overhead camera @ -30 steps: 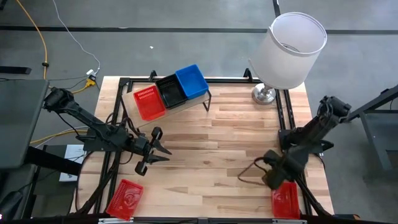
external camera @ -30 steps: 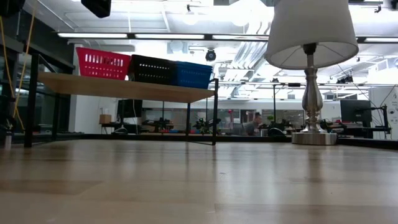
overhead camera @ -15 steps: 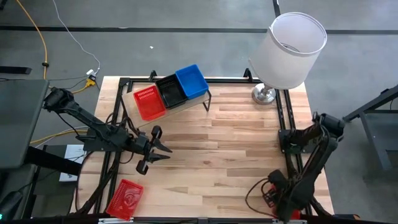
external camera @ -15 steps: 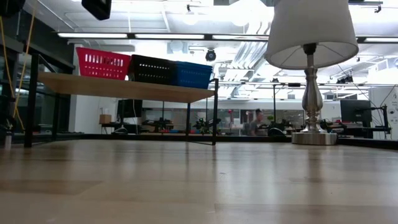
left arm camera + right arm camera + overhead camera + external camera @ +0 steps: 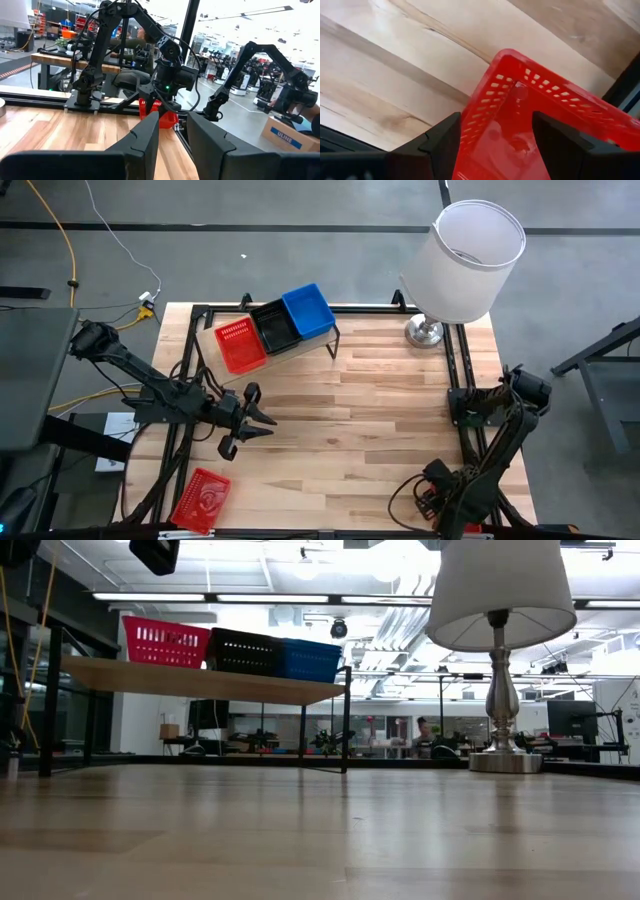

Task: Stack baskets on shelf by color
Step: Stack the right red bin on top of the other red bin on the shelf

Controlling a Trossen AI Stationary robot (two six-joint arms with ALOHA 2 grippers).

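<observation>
The shelf (image 5: 312, 345) stands at the table's far left and carries a red basket (image 5: 239, 344), a black basket (image 5: 274, 326) and a blue basket (image 5: 307, 311) in a row. Another red basket (image 5: 201, 500) lies at the near left corner. A third red basket (image 5: 520, 100) lies at the near right corner, mostly hidden under my right arm in the high view. My right gripper (image 5: 496, 120) points down over one of its corners, open, one finger above its inside and one above the table. My left gripper (image 5: 252, 422) hovers open and empty, left of the table's middle.
A lamp with a white shade (image 5: 470, 260) and a metal base (image 5: 425, 332) stands at the far right corner. A black frame (image 5: 190, 370) runs along the table's edges. The bare striped tabletop (image 5: 360, 420) lies between the two arms.
My right gripper has swung toward the table's near right corner and come down over the red basket there, which the arm now covers in the high view. It has stayed open. My left arm has kept its place.
</observation>
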